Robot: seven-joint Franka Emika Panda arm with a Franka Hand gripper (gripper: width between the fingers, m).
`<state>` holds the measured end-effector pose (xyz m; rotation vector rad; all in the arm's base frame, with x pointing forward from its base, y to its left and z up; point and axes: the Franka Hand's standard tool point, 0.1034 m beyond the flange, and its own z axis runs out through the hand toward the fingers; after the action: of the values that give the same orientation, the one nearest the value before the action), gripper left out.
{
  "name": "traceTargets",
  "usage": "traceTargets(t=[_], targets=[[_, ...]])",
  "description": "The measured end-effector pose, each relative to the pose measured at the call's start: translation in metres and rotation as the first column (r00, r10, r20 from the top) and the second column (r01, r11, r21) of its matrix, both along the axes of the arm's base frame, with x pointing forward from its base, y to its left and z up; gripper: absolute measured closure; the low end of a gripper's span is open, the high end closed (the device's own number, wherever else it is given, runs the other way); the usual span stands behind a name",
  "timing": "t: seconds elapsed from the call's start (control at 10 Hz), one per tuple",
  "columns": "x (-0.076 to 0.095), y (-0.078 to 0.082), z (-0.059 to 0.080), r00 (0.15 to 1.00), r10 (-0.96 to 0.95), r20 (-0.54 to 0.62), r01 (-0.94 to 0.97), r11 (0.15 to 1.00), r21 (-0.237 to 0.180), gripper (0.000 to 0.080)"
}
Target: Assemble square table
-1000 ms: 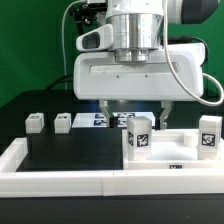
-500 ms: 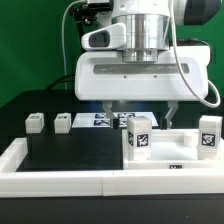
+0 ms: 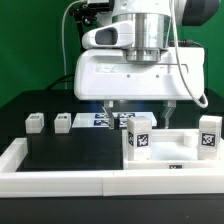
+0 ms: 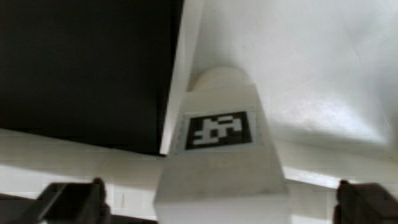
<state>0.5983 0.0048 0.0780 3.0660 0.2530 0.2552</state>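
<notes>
The white square table top [image 3: 168, 152] lies at the exterior view's right with two tagged white legs standing on it, one at its near-left corner [image 3: 139, 134] and one at the right [image 3: 208, 137]. Two more legs [image 3: 34, 122] [image 3: 62, 122] lie loose on the black surface at the left. My gripper [image 3: 140, 108] hangs just above the near-left leg. In the wrist view this leg [image 4: 221, 130] stands between my spread fingers [image 4: 71, 204], with gaps on both sides, over the table top [image 4: 320, 90]. The gripper [image 4: 217, 208] is open and holds nothing.
The marker board [image 3: 97, 119] lies to the right of the loose legs, partly under the arm. White rim bars [image 3: 70, 181] edge the black surface at the front and left. Black surface [image 3: 70, 150] lies between the loose legs and the front bar.
The hand has stayed above the near-left leg. The legs and table top have not moved.
</notes>
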Motion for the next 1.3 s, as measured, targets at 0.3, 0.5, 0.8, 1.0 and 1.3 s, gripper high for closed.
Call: traceTargets(t=[0.3, 0.5, 0.8, 1.0, 1.3], targets=[[0.0002, -0.0005, 0.0, 1.0, -0.001, 0.001, 0.001, 1.0, 0.0, 0.0505], [0.0002, -0.0006, 0.0, 1.0, -0.024, 0.002, 0.024, 1.0, 0.004, 0.0505], [0.0002, -0.0005, -0.0001, 0.991, -0.135, 0.005, 0.134, 0.991, 0.025, 0.0505], [0.0002, -0.0005, -0.0001, 0.968, -0.252, 0.006, 0.251, 0.967, 0.047, 0.0505], [0.0, -0.0013, -0.0001, 0.91, -0.415, 0.001, 0.414, 0.907, 0.081, 0.0505]])
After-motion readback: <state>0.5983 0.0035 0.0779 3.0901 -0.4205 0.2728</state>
